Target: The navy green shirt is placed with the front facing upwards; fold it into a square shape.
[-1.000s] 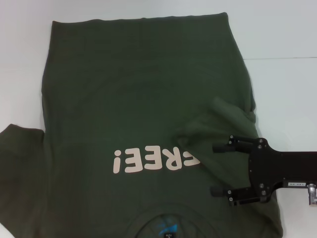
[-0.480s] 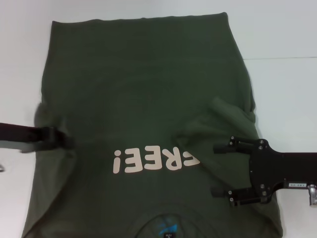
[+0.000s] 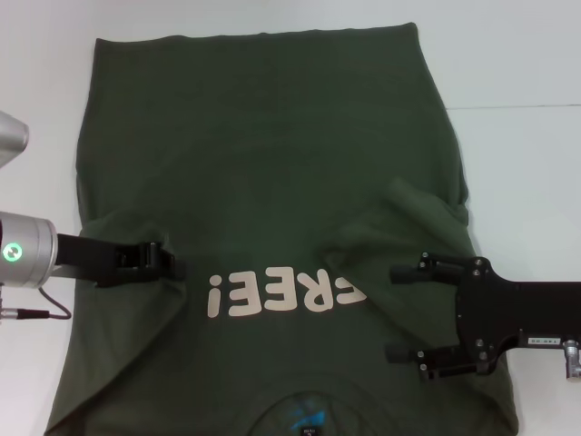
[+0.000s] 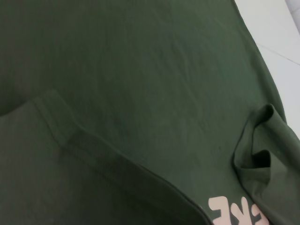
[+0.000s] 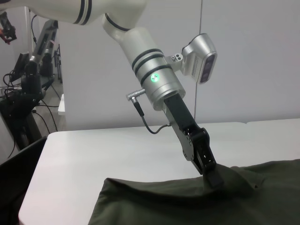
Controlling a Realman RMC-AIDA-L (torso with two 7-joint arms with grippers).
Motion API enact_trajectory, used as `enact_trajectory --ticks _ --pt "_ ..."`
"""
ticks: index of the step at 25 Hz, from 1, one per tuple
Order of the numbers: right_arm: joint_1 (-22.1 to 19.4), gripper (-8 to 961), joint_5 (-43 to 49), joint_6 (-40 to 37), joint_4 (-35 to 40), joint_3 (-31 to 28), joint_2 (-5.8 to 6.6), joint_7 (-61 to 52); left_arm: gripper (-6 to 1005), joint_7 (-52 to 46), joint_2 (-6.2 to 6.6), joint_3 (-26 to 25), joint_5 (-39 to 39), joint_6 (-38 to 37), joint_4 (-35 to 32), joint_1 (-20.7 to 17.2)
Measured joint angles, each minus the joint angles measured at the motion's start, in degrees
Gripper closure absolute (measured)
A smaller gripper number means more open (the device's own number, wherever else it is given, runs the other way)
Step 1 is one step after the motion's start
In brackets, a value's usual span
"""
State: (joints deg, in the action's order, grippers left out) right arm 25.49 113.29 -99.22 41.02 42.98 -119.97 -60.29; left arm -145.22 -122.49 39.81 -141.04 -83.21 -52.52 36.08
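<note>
Shirt [image 3: 272, 173]: dark green, lying flat on the white table [image 3: 526, 54], front up, filling most of the head view. The collar is nearest the robot and the pale letters [image 3: 286, 292] read upside down from its side.
Left sleeve: folded in over the chest, its hem lying across the body of the shirt.
Left gripper [image 3: 168, 262]: low over the shirt's left side, fingers pinched closed on the folded sleeve cloth.
Right sleeve [image 3: 408, 218]: also folded inward, bunched in a loose rumple beside the letters.
Right gripper [image 3: 392, 312]: over the shirt's right side near the collar, fingers spread apart, holding nothing.
</note>
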Motion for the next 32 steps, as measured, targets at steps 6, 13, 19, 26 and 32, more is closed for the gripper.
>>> enact_trajectory --ticks 6,13,19,26,32 --pt "0.0 28 0.0 -0.4 -0.1 0.0 0.08 0.0 970 0.7 0.04 -0.4 0.6 1.8 3.4 0.2" --pt "0.0 31 -0.1 -1.1 0.6 0.0 0.22 -0.5 943 1.5 0.43 -2.1 3.6 1.1 5.7 0.2" --pt "-0.5 33 -0.1 -1.9 3.9 -0.7 0.26 -3.8 685 7.8 0.67 -4.3 11.2 -2.7 6.9 0.0" --pt "-0.9 35 2.0 -3.4 19.0 -0.2 0.14 -29.2 520 22.5 0.92 -4.5 16.7 -5.4 7.4 -0.1" --pt "-1.2 81 10.1 -3.8 32.7 1.1 0.07 -51.7 288 34.3 0.74 -4.5 18.6 -6.1 7.6 -0.1"
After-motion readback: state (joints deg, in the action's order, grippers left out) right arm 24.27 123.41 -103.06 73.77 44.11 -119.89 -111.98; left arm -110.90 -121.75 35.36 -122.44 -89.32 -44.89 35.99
